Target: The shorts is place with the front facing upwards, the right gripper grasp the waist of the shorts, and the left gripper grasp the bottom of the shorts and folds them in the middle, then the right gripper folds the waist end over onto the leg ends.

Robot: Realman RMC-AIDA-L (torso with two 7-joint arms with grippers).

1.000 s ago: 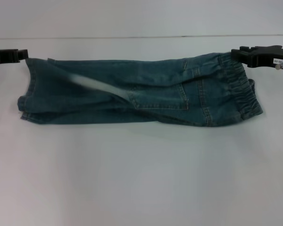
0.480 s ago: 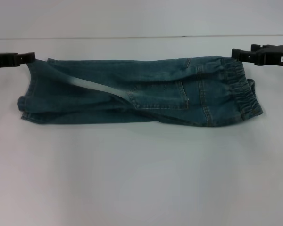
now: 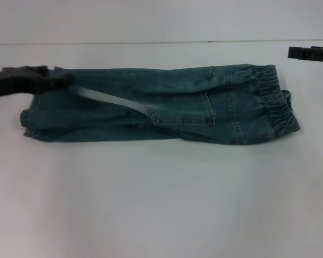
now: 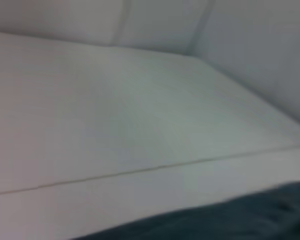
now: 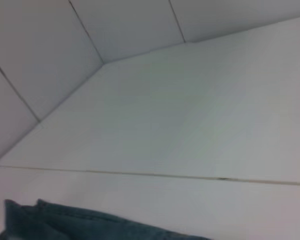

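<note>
- Head view: the shorts (image 3: 156,105) lie flat on the white table (image 3: 161,199), folded lengthwise into one long band. The waist (image 3: 277,102) is at my right, the leg ends (image 3: 32,110) at my left. A back pocket (image 3: 183,110) faces up near the middle, and a pale faded stripe (image 3: 105,99) runs slanted across the left half.
- Head view: my left gripper (image 3: 56,81) reaches in from the left edge, and its tip is over the far corner of the leg ends, well above the denim. If the fingers are spread or pressed together, I cannot tell; the shape is too dark.
- Head view: my right gripper (image 3: 296,52) is at the right edge, beyond the far corner of the waist and apart from it, with bare table between. It holds nothing; the state of its fingers I cannot tell.
- Left wrist view: I see mostly white table (image 4: 115,125) with one thin seam line, and a dark edge of the shorts (image 4: 250,215) in one corner. My own fingers do not show.
- Right wrist view: again white table (image 5: 190,125) and wall panels (image 5: 40,45), and a strip of denim (image 5: 65,222) along one edge. My fingers do not show here also.
</note>
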